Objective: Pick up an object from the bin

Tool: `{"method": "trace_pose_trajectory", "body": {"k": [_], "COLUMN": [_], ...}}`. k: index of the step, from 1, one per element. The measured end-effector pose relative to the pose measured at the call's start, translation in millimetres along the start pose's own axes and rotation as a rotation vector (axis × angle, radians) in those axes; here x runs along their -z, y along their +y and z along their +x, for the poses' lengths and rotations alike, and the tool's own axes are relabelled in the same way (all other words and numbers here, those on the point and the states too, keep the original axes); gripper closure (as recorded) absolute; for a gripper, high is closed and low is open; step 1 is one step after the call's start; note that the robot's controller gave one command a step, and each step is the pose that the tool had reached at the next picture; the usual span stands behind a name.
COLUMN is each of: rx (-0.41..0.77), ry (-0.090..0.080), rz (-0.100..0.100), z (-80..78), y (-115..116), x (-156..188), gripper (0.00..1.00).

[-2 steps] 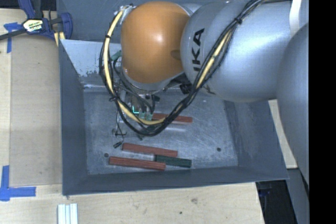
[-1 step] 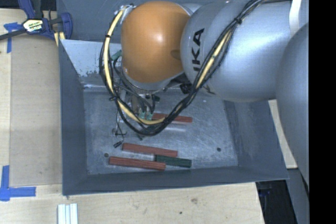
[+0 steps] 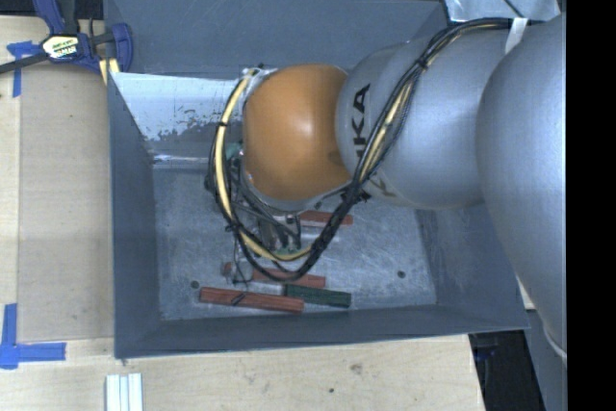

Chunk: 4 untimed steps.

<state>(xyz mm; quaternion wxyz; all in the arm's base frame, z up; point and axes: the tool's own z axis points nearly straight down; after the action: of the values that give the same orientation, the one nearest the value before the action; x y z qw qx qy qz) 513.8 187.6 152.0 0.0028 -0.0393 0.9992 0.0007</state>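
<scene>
Camera view has two slim, flat bars as the likeliest candidates: a red-brown bar [image 3: 252,300] and a dark green bar [image 3: 320,295]. They lie end to end, touching or nearly so, on the floor of the grey bin [image 3: 130,236], close along the bin's lower wall in this view. A third, shorter reddish piece [image 3: 329,219] lies nearer the middle of the bin floor, partly tucked under the robot. The end effector [image 3: 243,263] hangs low over the bin floor, just above the red-brown bar and a little toward the bin's centre. Looped yellow and black cables [image 3: 229,170] and the round orange cover [image 3: 289,132] on the wrist mask it, so I cannot tell how far open it is, nor whether anything is in its grip. Behind the cover, the silver arm [image 3: 433,130] reaches in across the bin's right wall. My judgement is that the task is at the descent or grasp stage, with nothing plainly lifted yet. The next move probably calls for settling squarely across the narrow width of one bar, closing firmly, then rising straight up. The risks I would expect are a thin bar slipping flat along the bin floor, or the neighbouring bar being nudged against the bin wall.
</scene>
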Motion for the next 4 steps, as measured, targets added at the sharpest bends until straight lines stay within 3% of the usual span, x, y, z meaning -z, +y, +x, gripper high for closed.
{"method": "trace_pose_trajectory", "body": {"k": [1, 2, 3, 4], "rx": [-0.060, 0.088, -0.089, -0.027], "ry": [0.006, 0.003, 0.005, -0.001], "rz": [0.001, 0.001, 0.001, 0.001], "z": [24.1, 31.9, 32.7, 30.8], "y": [-27, -35, -40, -40], "x": [-3, -41, -82, -79], "gripper": [0.00, 0.00, 0.00, 1.00]}}
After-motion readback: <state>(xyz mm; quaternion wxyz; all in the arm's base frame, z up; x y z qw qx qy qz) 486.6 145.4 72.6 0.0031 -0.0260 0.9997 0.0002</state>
